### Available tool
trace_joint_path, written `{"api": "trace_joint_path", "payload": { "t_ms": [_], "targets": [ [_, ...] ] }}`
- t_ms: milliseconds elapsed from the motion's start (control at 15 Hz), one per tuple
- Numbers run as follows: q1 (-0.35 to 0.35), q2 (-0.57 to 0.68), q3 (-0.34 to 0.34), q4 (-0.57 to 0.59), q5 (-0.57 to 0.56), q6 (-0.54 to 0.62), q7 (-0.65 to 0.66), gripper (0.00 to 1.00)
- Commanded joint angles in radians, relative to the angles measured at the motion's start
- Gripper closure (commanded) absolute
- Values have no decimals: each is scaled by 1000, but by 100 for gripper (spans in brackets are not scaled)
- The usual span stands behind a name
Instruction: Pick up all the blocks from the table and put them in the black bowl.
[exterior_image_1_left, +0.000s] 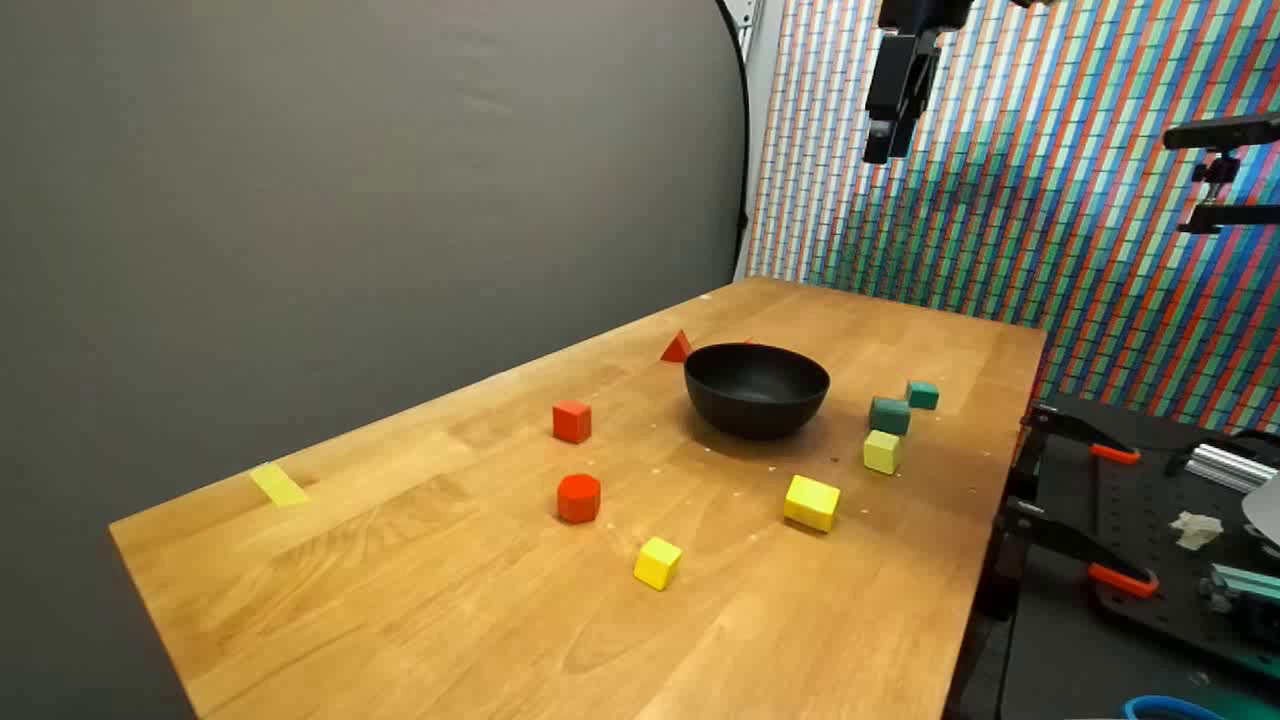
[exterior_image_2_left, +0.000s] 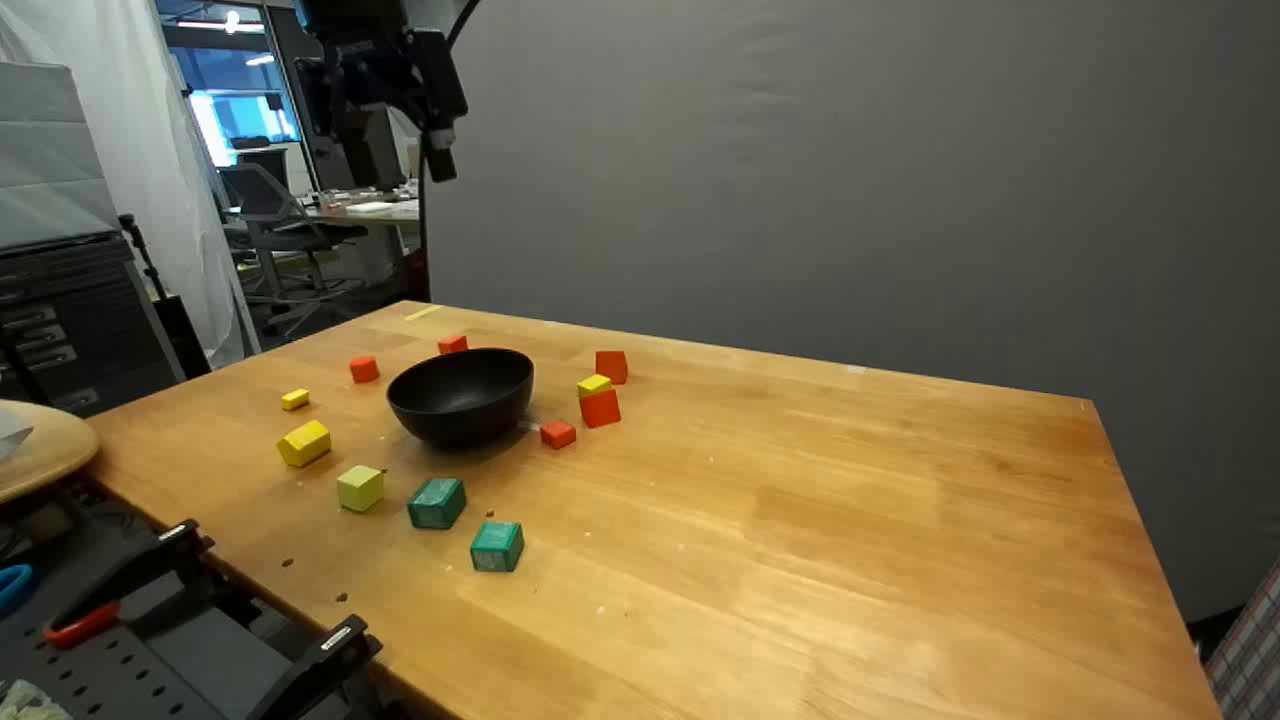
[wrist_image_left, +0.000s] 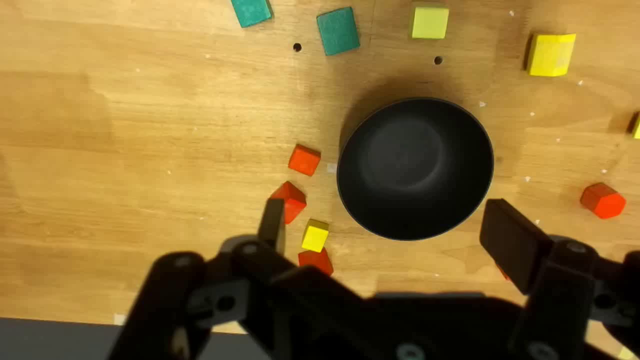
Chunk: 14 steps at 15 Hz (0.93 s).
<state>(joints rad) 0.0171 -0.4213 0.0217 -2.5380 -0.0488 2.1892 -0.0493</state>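
Observation:
The black bowl stands upright on the wooden table, its inside bare in the wrist view. Left of it there lie a small red block, a red wedge, a yellow block and another red block, partly hidden by my gripper. Two green blocks and a pale-green block sit above it. A yellow block and a red hexagonal block are at right. Another yellow block and a red cube show in an exterior view. High above, my gripper is open, holding nothing.
A flat pale-yellow strip is stuck near a table corner. Clamps with orange tips grip a dark side surface along one table edge. A grey backdrop rises behind the table.

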Motion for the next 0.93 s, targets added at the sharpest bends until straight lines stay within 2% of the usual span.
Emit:
{"api": "trace_joint_path", "payload": {
  "t_ms": [0,467,867],
  "targets": [
    [3,0,-2,5,-1,-2,1,0],
    [0,23,7,29,-12,12,17,0],
    [80,338,68,239,-55,201,-111,0]
  ]
}}
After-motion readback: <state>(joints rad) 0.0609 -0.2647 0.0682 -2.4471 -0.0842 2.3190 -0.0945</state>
